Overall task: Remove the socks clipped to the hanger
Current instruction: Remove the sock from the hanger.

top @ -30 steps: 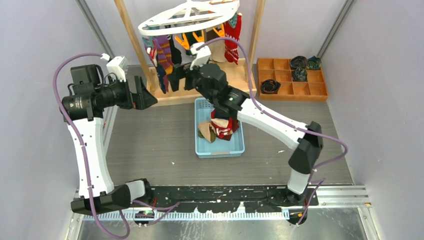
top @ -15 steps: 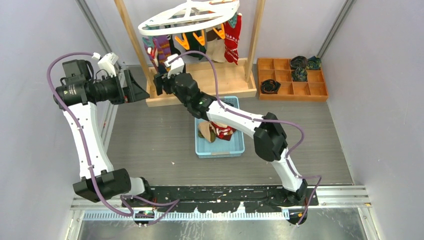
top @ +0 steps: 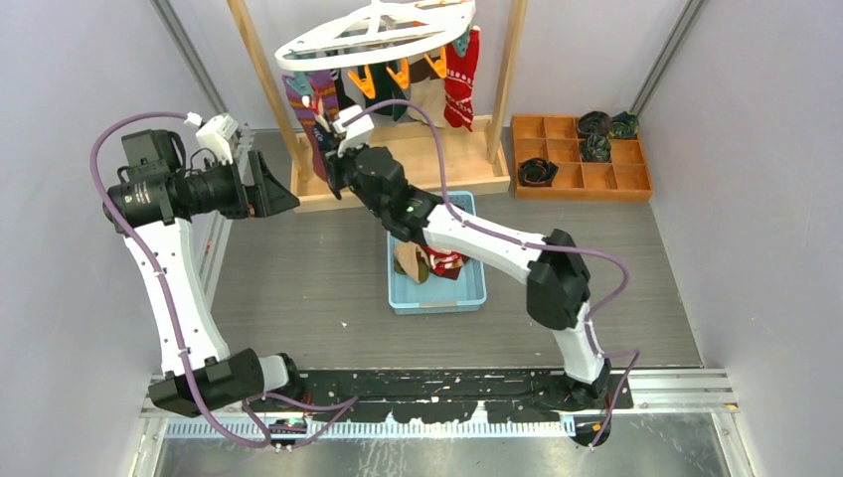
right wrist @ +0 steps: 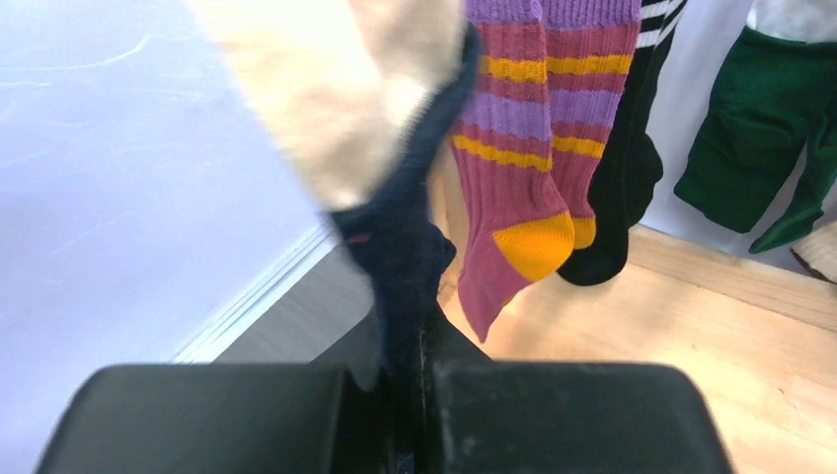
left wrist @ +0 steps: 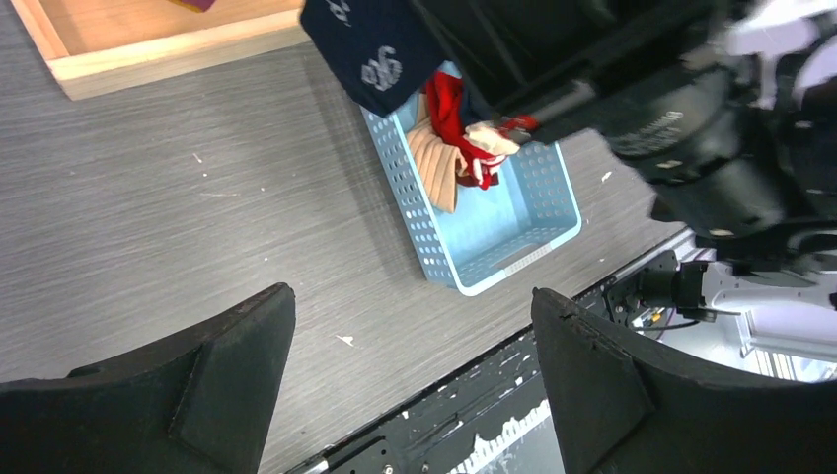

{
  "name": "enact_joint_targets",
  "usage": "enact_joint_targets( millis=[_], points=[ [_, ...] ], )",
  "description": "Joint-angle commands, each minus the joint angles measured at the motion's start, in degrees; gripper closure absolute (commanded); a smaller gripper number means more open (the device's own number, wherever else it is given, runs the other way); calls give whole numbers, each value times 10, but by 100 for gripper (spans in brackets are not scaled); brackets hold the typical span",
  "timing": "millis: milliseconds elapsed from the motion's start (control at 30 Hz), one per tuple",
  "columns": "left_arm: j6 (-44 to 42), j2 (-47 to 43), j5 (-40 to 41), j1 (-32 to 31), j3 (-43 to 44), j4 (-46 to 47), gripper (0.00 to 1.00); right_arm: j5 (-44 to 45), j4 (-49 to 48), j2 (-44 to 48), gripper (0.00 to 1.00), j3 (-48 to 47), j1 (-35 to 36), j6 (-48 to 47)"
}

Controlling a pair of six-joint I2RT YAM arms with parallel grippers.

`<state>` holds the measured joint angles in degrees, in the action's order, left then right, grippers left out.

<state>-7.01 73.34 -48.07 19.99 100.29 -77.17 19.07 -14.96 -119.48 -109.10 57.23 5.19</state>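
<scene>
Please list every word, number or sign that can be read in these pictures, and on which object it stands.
No text reads clearly.
White lettering on the right arm: blurred, unreadable.
White marks on the navy sock: a pattern or logo, not legible.
White label on the left arm: too small.

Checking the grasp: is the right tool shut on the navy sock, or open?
Shut on the navy sock: the right wrist view shows the right tool pinching its fabric between closed fingers.
</scene>
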Motion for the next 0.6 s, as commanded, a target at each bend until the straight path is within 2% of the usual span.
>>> enact_joint_targets(
  millis=[0, 367, 567],
  points=[
    [-15, -26, -34, 5, -10, -12, 10, -33, 13, 138, 99, 37, 9, 57],
    [-50, -37, -104, 0, -6, -63, 6, -98, 161, 337, 99, 175, 8, 162],
    [-22, -44, -118, -60, -15, -47, 3, -120, 189, 412, 99, 240, 9, 214]
  ],
)
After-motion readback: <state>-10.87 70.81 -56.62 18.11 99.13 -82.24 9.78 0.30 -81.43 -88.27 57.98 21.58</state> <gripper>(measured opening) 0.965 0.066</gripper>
